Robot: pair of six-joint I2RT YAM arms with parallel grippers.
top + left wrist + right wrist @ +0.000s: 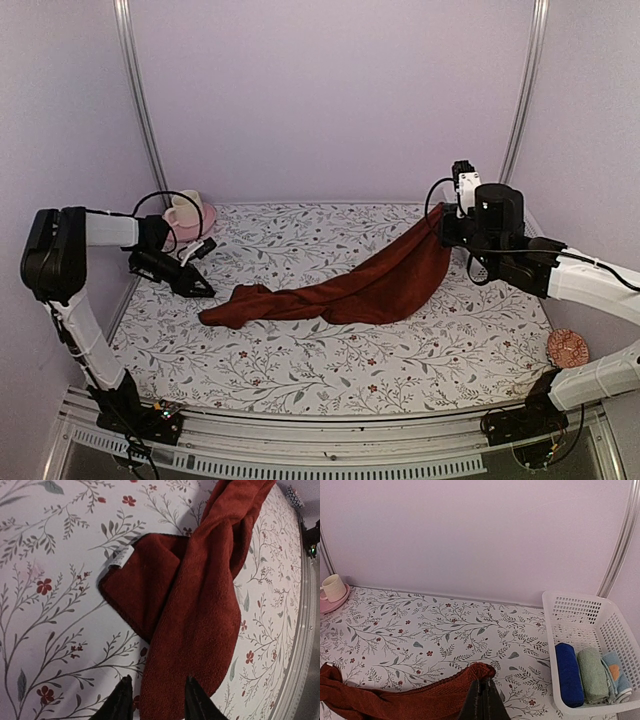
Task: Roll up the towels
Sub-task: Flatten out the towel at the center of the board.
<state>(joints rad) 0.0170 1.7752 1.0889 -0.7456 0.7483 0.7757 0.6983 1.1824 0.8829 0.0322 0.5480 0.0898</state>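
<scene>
Your right fingers are squeezed fully together on a fold of the maroon towel, holding that end up off the counter at about 2 o'clock from the counter's middle. From there the cloth sags down and trails flat toward 8 o'clock, ending in a bunched, twisted tail with its white label showing on a corner.

Your left fingers sit at 9 o'clock, partly spread and clamping nothing. The tail's edge lies right at their tips, but I can't tell if they touch it.

The light-blue towel is in the white basket at 4 o'clock in the right wrist view, tucked beside a green roll and a dark blue roll. There's a cup on a pink plate at 10 o'clock on the counter, well apart from the maroon cloth.
</scene>
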